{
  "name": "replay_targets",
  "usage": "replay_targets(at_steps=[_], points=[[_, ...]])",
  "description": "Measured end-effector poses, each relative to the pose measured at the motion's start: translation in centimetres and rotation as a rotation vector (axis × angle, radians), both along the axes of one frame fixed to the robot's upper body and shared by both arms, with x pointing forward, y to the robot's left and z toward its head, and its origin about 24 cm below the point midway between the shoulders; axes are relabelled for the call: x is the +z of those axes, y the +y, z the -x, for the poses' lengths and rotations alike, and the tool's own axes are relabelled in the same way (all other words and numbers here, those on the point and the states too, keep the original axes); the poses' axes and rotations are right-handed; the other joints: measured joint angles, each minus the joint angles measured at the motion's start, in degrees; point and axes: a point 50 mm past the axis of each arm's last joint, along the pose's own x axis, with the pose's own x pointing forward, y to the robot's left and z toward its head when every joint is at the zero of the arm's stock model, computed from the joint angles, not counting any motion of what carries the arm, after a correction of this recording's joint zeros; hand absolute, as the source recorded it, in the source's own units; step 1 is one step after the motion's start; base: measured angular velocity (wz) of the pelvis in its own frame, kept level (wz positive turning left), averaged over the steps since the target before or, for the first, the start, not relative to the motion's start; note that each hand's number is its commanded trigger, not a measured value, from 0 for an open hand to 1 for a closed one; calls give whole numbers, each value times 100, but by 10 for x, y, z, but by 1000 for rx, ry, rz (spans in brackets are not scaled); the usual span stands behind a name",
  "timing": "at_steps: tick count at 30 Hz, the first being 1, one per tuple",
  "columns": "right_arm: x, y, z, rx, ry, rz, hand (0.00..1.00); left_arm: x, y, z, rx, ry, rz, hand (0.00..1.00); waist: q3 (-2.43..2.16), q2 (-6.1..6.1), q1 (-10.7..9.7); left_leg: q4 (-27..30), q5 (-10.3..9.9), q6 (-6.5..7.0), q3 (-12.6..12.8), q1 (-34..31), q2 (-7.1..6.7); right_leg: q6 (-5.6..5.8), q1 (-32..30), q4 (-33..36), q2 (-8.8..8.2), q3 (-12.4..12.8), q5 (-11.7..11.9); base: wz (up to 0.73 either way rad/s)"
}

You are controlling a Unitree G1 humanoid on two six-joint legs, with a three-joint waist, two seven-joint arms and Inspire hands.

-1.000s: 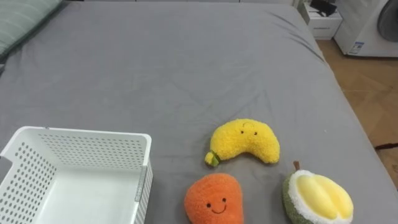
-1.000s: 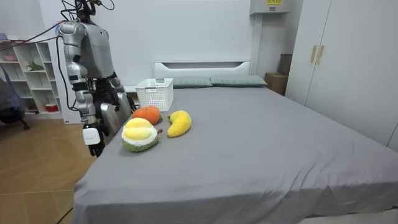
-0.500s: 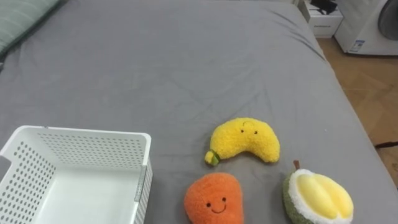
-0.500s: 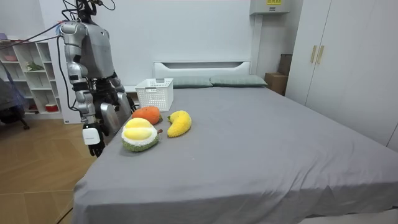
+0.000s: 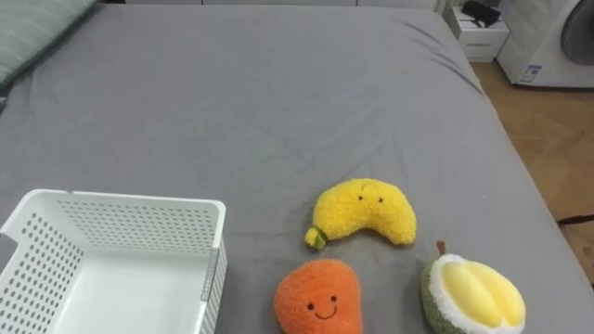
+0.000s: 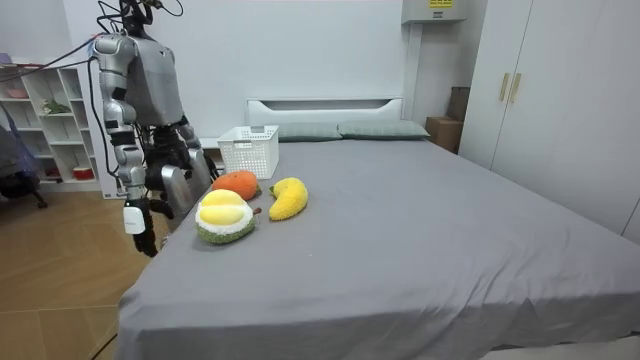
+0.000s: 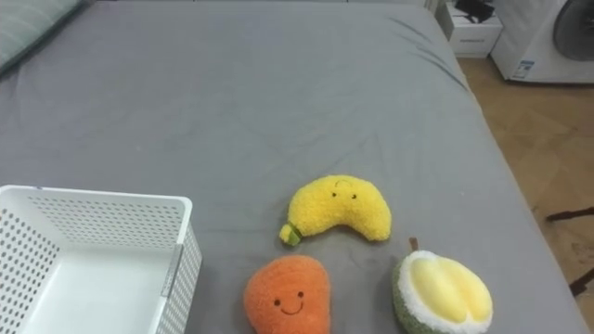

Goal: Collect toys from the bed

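Note:
Three plush toys lie on the grey bed (image 5: 260, 102) close to its near edge: a yellow banana (image 5: 364, 211), an orange fruit with a smiling face (image 5: 317, 297) and a halved durian (image 5: 471, 295). To their left stands a white perforated basket (image 5: 121, 199) with nothing in it. In the room view I stand at the bedside by the basket (image 6: 248, 150), the orange fruit (image 6: 235, 183), the banana (image 6: 288, 197) and the durian (image 6: 224, 216). My right hand (image 6: 135, 219) hangs down beside my leg, off the bed and away from the toys.
A striped green pillow (image 5: 28, 28) lies at the far left. Beyond the bed's right edge are wooden floor, a white box (image 5: 484, 35) and a white appliance (image 5: 557, 37). A shelf (image 6: 40, 120) stands behind me and wardrobes (image 6: 560, 110) at the room view's right.
My right hand has swung a little back, away from the bed edge. The toys and the basket have not moved.

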Motion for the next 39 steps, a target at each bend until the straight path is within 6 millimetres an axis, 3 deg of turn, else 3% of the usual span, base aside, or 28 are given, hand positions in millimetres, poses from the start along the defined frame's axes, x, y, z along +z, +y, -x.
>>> replay_targets(at_steps=[4,9,13,19,22,32,39], points=[[2,-7,-1,-129,-20,44,0,1,6,3,19,6,-12,0,-15,-59,-142,-6,0,0,17,4,3,-1,-13,10,6,15,2,0],[9,-24,-16,-209,-77,125,0,4,17,10,15,23,-49,0,-29,-125,-149,-12,1,0,76,56,48,-4,-10,35,10,42,5,-7],[17,-39,-36,-225,-145,217,0,6,23,15,22,34,-75,0,-28,-163,-143,-10,0,0,92,97,50,-4,25,46,14,77,5,-2],[41,-58,-85,-173,-331,344,0,7,24,14,10,33,-83,0,-18,-199,-122,-2,1,2,131,41,54,-1,-68,99,22,140,3,-5],[51,-59,-107,-111,-406,383,0,7,24,11,5,21,-85,0,-52,-204,-123,15,2,3,135,-55,47,-3,-149,95,25,132,17,0],[99,-54,-163,88,-672,501,0,7,25,9,-10,12,-80,0,-27,-178,27,-3,3,3,138,-125,48,-3,-242,93,30,148,16,-1],[115,-43,-180,179,-761,528,0,10,26,9,-14,-3,-95,0,-59,-149,36,2,7,5,121,-217,39,-5,-297,105,22,72,23,4]])
